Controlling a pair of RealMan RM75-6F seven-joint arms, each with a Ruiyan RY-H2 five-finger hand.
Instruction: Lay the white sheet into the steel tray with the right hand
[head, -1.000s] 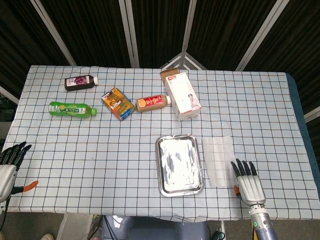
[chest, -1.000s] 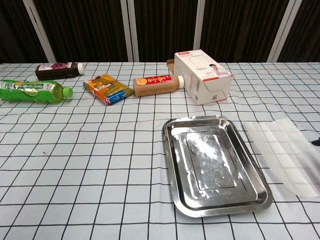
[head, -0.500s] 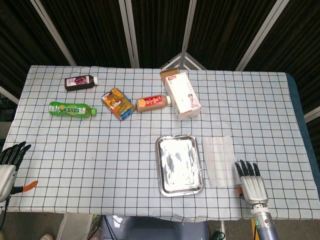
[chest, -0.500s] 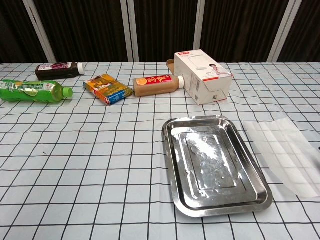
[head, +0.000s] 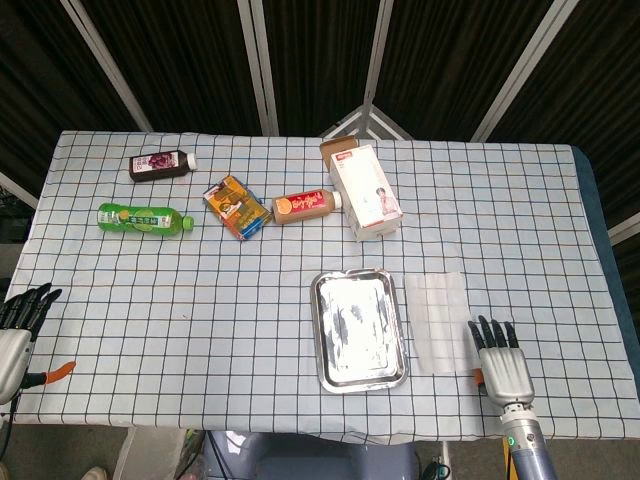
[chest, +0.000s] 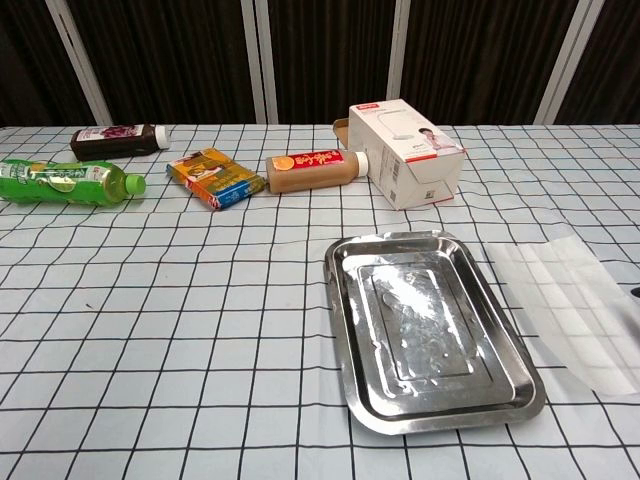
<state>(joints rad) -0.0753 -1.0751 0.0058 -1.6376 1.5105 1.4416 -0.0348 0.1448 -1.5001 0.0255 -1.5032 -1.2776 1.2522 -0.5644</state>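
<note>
Right hand (head: 499, 360) — barely shifted since half a second ago, fingers spread, holding nothing, just beside the sheet's near corner. White sheet (head: 440, 320): one, translucent (creased), flat on the desk (head: 200, 300) right of the one steel tray (head: 358, 328). Left hand (head: 18, 325) — spread, empty. Bottles: three.

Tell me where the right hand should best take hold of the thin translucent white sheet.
Probably its near right corner. The thin translucent white sheet lies flat beside the steel tray, so only an edge can be pinched, and the right hand is just off that corner.
</note>
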